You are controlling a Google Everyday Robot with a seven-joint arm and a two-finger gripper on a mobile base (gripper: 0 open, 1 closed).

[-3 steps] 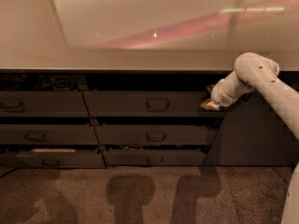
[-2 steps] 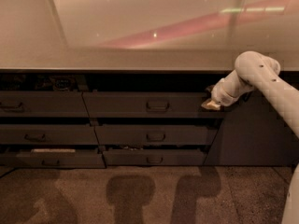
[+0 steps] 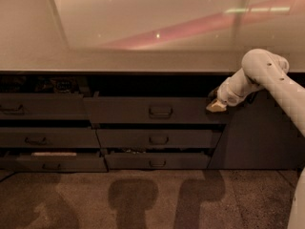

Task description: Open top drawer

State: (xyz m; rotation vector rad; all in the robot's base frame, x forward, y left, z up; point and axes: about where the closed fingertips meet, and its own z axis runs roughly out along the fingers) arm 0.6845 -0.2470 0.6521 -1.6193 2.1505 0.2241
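Note:
The top drawer point(image 3: 124, 110) is the wide dark grey front just under the counter, with a small loop handle point(image 3: 160, 111) at its centre. It stands pulled out a little, with a dark gap above it. My gripper point(image 3: 216, 105) is at the right end of that front, near its upper corner and well to the right of the handle. The white arm point(image 3: 267, 73) reaches in from the right edge of the view.
Two shorter drawer fronts point(image 3: 157, 139) sit below the top one, slightly ajar. A second column of drawers point(image 3: 43, 106) stands to the left, its top one showing clutter point(image 3: 57, 84). A glossy countertop point(image 3: 143, 32) overhangs, a plain cabinet panel point(image 3: 257, 137) is at right, and carpet point(image 3: 143, 194) lies below.

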